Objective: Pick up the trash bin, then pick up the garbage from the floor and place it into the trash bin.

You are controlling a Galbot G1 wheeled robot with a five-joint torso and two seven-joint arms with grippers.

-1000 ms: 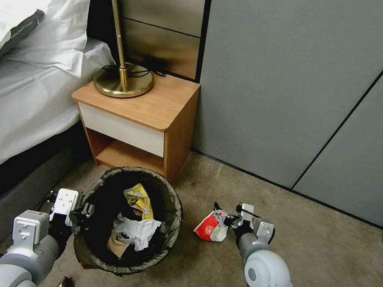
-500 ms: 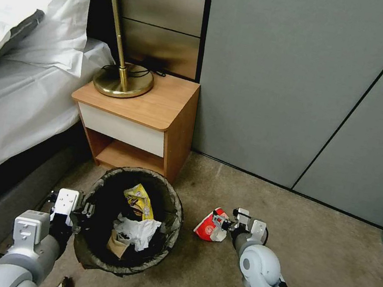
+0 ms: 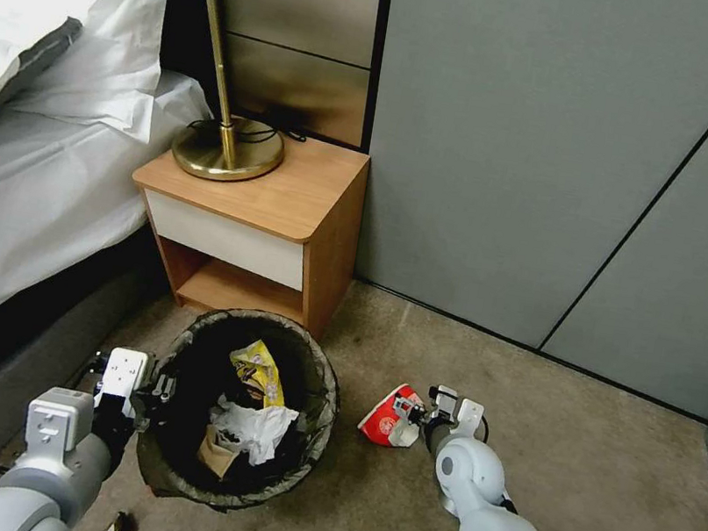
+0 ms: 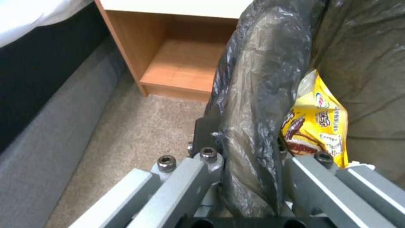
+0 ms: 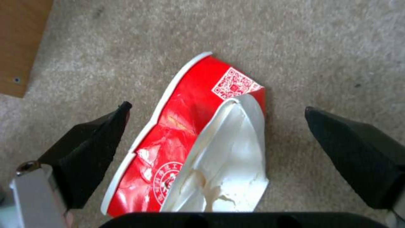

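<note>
The trash bin [image 3: 325, 390], lined with a dark bag, is held up off the floor [image 3: 606, 481] in front of the nightstand. It holds a yellow wrapper [image 3: 257, 369], white tissue [image 3: 260, 429] and brown paper [image 3: 214, 454]. My left gripper [image 3: 159, 389] is shut on the bin's near-left rim. In the left wrist view the bagged rim [image 4: 257, 95] sits between my left gripper's [image 4: 249, 152] jaws. A crushed red-and-white piece of garbage [image 3: 389, 416] lies on the carpet right of the bin. My right gripper [image 3: 414, 412] is open, its fingertips [image 5: 120, 110] on either side of that garbage [image 5: 185, 126].
A wooden nightstand [image 3: 292, 203] with a brass lamp [image 3: 228, 149] stands just behind the bin. The bed [image 3: 28, 190] runs along the left. Grey wall panels [image 3: 566, 155] close off the back. A small dark scrap [image 3: 116, 530] lies on the carpet near my base.
My right gripper has crept left and lower toward the red-and-white piece, the arm tucking in. The left gripper and bin have not moved.
</note>
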